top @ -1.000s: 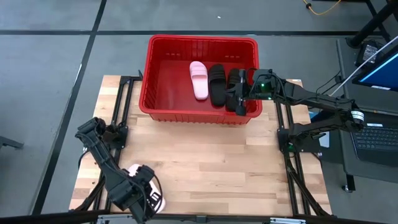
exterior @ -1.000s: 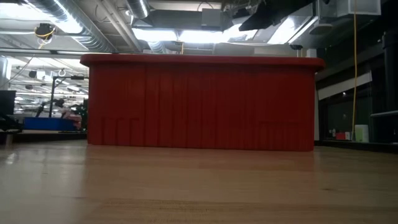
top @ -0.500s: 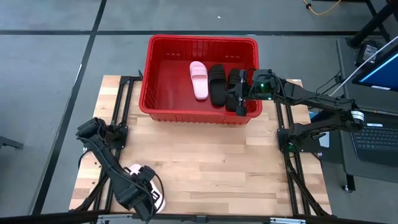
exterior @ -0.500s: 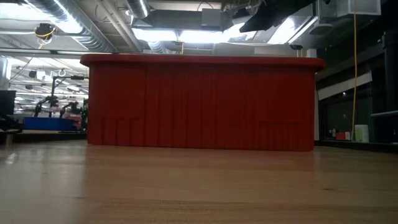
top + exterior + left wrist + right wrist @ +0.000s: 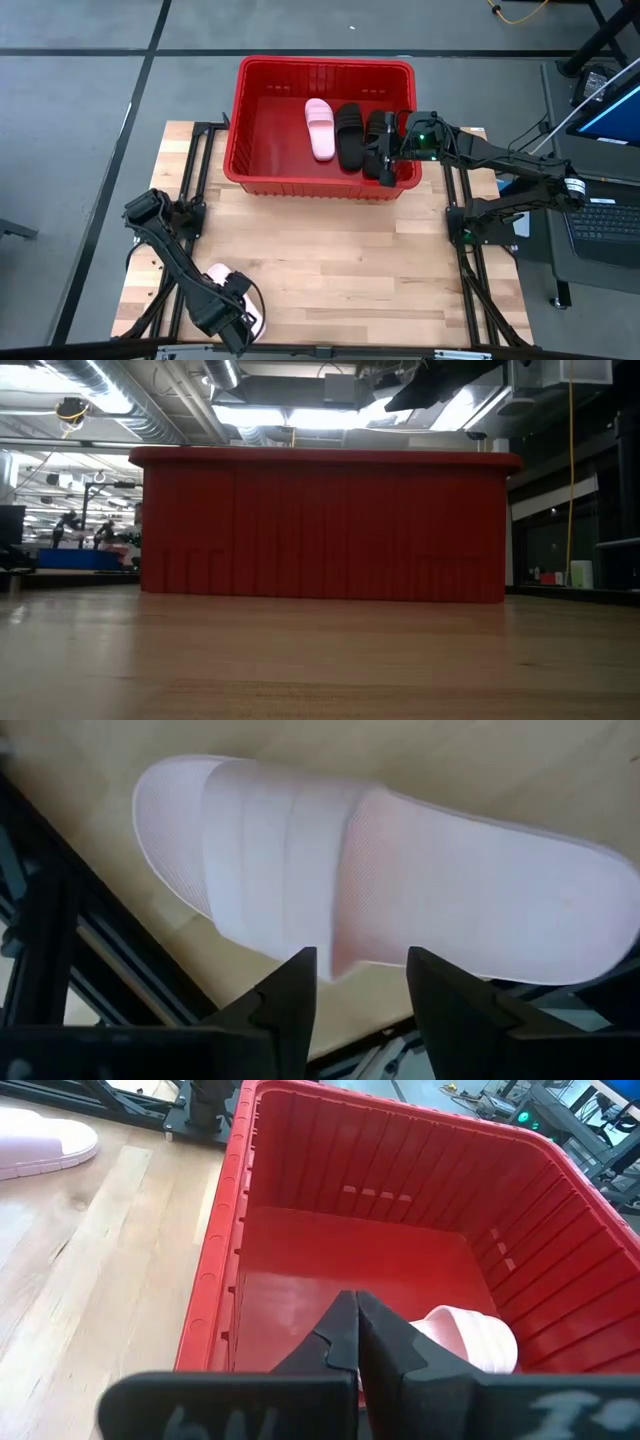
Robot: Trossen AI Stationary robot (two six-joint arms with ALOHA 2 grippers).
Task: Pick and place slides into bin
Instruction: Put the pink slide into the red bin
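The red bin (image 5: 262,120) stands at the table's far middle and fills the low view (image 5: 320,525). In it lie a pink slide (image 5: 320,128) and a black slide (image 5: 348,135); a second black slide (image 5: 378,122) is partly hidden under my right gripper (image 5: 384,160). That gripper is shut and empty over the bin's right end (image 5: 356,1312). Another pink slide (image 5: 380,880) lies flat on the table at the near left (image 5: 217,272). My left gripper (image 5: 360,975) is open just above it, both fingers at the same long edge by the strap.
Bare wooden table (image 5: 340,260) lies between the bin and the near-left slide. Black frame rails (image 5: 60,950) run beside the slide at the table's left. A desk with a laptop (image 5: 605,215) stands off the table's right.
My left gripper has shifted a little toward the table's near edge over the pink slide. The slide has stayed where it was.
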